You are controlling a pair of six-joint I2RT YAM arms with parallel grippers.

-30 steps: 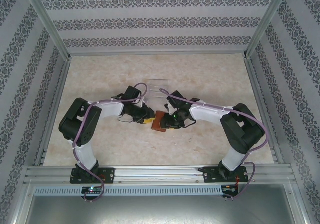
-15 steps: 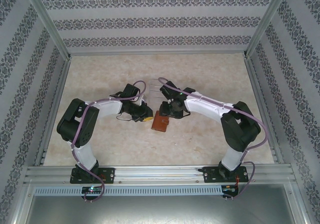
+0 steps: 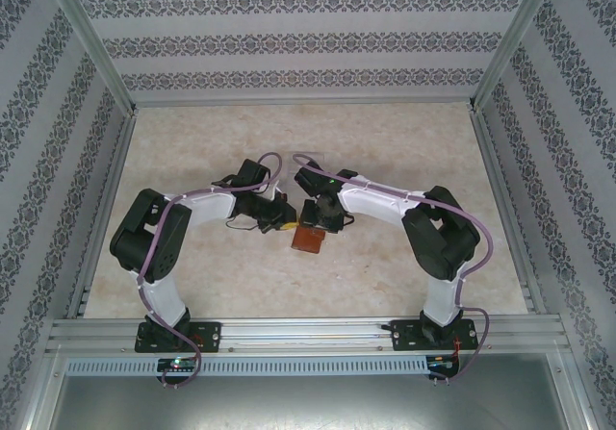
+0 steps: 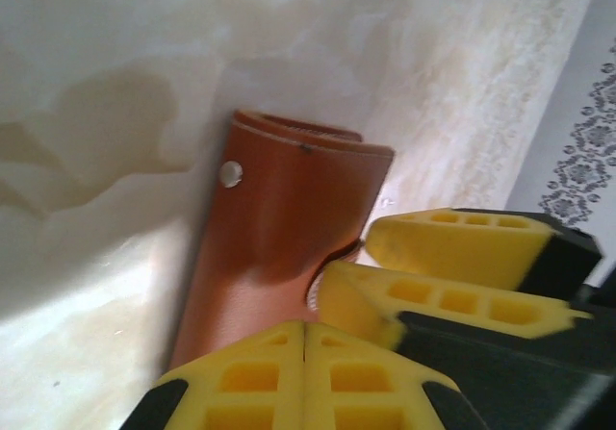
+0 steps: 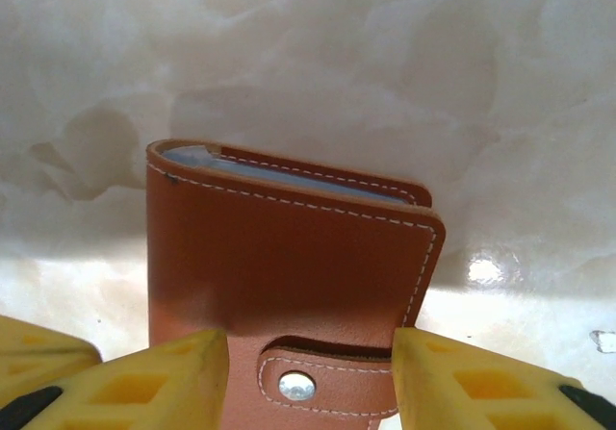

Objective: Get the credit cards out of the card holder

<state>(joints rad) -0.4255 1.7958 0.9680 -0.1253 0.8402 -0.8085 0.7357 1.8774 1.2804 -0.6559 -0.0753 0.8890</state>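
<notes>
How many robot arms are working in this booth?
2. The left arm is bolted at the near left, the right arm at the near right. Both bend inward to the brown card holder between them. None seems hidden.

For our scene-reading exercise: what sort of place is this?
Probably a robot test cell: pale marble-patterned table, silver aluminium frame rails, and floral-striped wallpaper panels walling it in.

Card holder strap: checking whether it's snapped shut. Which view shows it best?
Right wrist: the strap faces the camera, snap visible. Left wrist shows the card holder at a slant; top view, just a brown patch.
</notes>
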